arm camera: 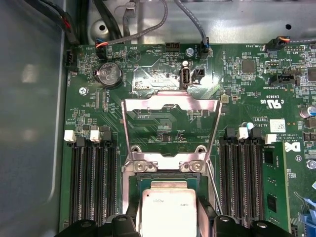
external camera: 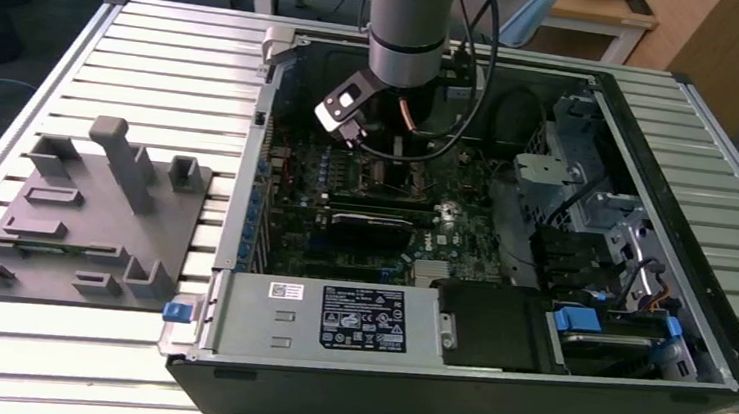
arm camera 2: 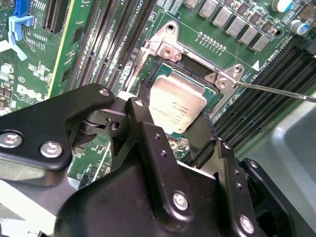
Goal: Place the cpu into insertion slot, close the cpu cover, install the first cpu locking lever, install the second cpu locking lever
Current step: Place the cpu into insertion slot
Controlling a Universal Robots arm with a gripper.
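In both wrist views the cpu [arm camera 2: 177, 103] [arm camera: 168, 210], a pale metal-topped square, lies level in or just over the insertion slot [arm camera 2: 195, 61] [arm camera: 165, 178]. My gripper [arm camera 2: 173, 111] [arm camera: 169, 224] is shut on the cpu, its black fingers [arm camera 2: 140, 111] against two opposite sides. The cpu cover [arm camera: 170, 100], a silvery frame with a window, is swung open past the slot. One thin wire locking lever [arm camera 2: 276, 91] [arm camera: 213, 185] stands free beside the socket. In the exterior view the gripper [external camera: 394, 159] hangs over the middle of the motherboard [external camera: 338, 254].
Long black memory slots [arm camera: 91, 182] [arm camera: 242, 177] flank the socket on both sides. Cables [arm camera: 148, 29] run along the board's far edge by the case wall [arm camera: 29, 123]. A power supply [external camera: 327, 319] and drive bays [external camera: 600, 328] fill the case front. A grey fixture block [external camera: 88, 213] sits outside the case.
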